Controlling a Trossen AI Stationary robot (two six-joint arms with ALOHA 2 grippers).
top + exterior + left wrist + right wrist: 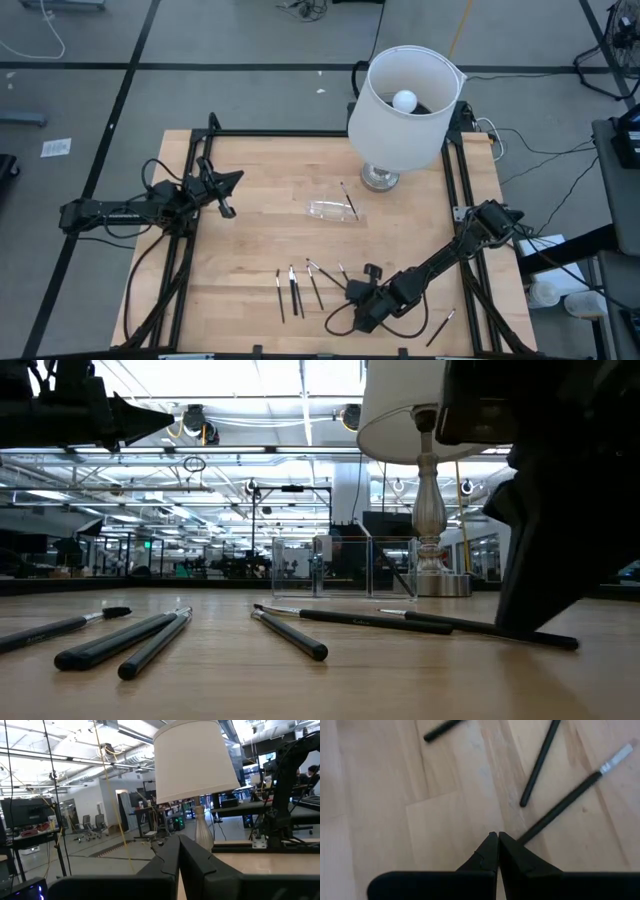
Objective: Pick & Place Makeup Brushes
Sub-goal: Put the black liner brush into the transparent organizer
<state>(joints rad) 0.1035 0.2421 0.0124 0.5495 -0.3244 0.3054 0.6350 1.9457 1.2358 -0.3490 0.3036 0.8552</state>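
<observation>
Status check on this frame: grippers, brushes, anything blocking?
Right gripper shut, down among the makeup brushes, tips at one handle. Left gripper shut, waiting at left. One brush in clear tray. Lamp clear of work.

We see a pale, light-brown wood-grain surface (250, 240) framed in black. The makeup brushes (295, 290) have black handles with paler, silvery tips. Our lamp (403, 105) has a white shade over a silver base. The small case (330, 210) is clear. Both arms are black.
</observation>
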